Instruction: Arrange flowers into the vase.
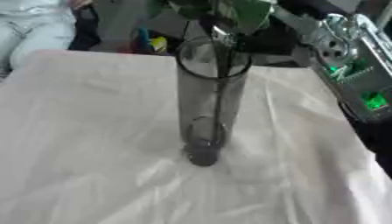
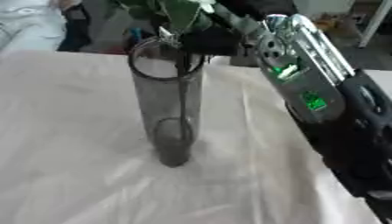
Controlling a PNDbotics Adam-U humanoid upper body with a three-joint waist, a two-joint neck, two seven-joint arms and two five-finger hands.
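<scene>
Left eye view: a flower stem stands in the tall vase while the right arm reaches in above it.

A clear, smoky glass vase stands upright near the middle of the table, which is draped in a white cloth. One dark stem runs down inside it, with green leaves above the rim. The right hand sits just beside the rim at the leaves, but it is a dark shape behind them — I cannot tell what its fingers are doing. The left hand is out of sight. By my judgement the vase is tall, narrow-footed and breakable, so it would tip easily; the stem looks light and bendy, best taken low on the stalk — not by the leaves. No readable writing shows, only green lights on the forearm.
</scene>
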